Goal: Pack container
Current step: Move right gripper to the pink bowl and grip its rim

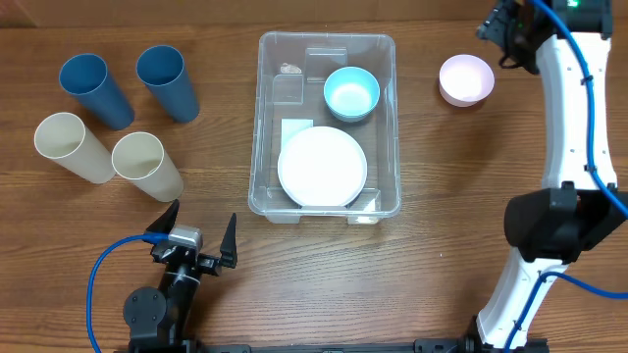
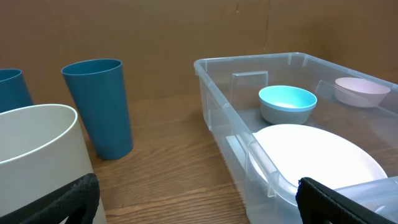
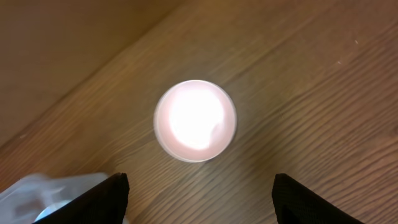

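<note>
The container (image 1: 261,118) is a clear plastic bin at mid-table. Inside it lie a white plate (image 1: 322,167) and a light blue bowl (image 1: 351,93). A pink bowl (image 1: 466,78) sits upright on the table to the bin's right. My right gripper (image 1: 498,34) hovers just beyond that bowl; in the right wrist view it stands open (image 3: 199,199), empty, with the pink bowl (image 3: 195,120) below and apart from it. Near the front edge my left gripper (image 1: 201,230) is open and empty. From its own wrist view (image 2: 199,205) it faces the container's wall (image 2: 217,99).
Two blue cups (image 1: 93,88) (image 1: 167,80) and two cream cups (image 1: 71,147) (image 1: 145,165) stand at the left of the table. A cream cup (image 2: 37,155) is close beside my left finger. The right arm's white links rise along the right side.
</note>
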Robot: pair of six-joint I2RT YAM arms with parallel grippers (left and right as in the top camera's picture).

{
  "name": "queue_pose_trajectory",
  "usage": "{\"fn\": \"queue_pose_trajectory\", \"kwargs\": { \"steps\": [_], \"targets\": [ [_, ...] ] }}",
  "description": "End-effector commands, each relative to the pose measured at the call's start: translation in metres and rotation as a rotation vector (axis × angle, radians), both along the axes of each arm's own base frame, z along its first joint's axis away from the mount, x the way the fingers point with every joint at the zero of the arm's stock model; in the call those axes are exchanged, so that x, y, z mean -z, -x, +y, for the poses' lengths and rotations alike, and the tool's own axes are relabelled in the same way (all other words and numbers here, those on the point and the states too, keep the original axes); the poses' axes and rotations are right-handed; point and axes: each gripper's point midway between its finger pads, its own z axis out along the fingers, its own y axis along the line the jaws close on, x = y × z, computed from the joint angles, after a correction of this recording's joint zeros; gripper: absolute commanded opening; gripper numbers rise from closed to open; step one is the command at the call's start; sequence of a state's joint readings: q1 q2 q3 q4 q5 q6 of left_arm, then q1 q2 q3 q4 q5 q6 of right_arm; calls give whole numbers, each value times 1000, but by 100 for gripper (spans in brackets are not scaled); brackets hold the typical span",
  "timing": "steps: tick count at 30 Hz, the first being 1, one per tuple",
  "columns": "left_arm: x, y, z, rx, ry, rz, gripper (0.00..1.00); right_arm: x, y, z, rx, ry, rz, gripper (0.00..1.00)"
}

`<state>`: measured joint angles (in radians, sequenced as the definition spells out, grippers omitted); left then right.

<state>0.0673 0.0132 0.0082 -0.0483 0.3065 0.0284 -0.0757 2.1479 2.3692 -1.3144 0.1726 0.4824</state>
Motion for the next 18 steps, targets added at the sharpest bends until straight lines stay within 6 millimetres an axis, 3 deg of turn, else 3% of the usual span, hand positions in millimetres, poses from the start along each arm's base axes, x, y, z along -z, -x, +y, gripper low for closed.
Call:
{"fn": "queue_pose_trajectory", "kwargs": {
  "steps": [1, 3, 10, 12, 15, 18],
  "targets": [
    [0, 0, 2, -8, 13, -2, 100, 56, -10, -16, 31, -57, 97, 76],
    [0, 0, 2, -8, 13, -2, 100, 95, -17, -21, 13, -73, 160, 76],
    [0, 0, 2, -7, 12, -2, 100, 183, -15, -21, 39, -104, 325, 72],
    [0, 0, 2, -8, 12, -2, 100, 201, -10, -19, 38, -115, 366, 64],
    [0, 0, 2, -8, 12, -2, 100, 210, -7, -17, 42, -130, 386, 34],
    [0, 0, 2, -8, 12, -2, 100, 213, -5, -15, 40, -137, 397, 16]
  ]
}}
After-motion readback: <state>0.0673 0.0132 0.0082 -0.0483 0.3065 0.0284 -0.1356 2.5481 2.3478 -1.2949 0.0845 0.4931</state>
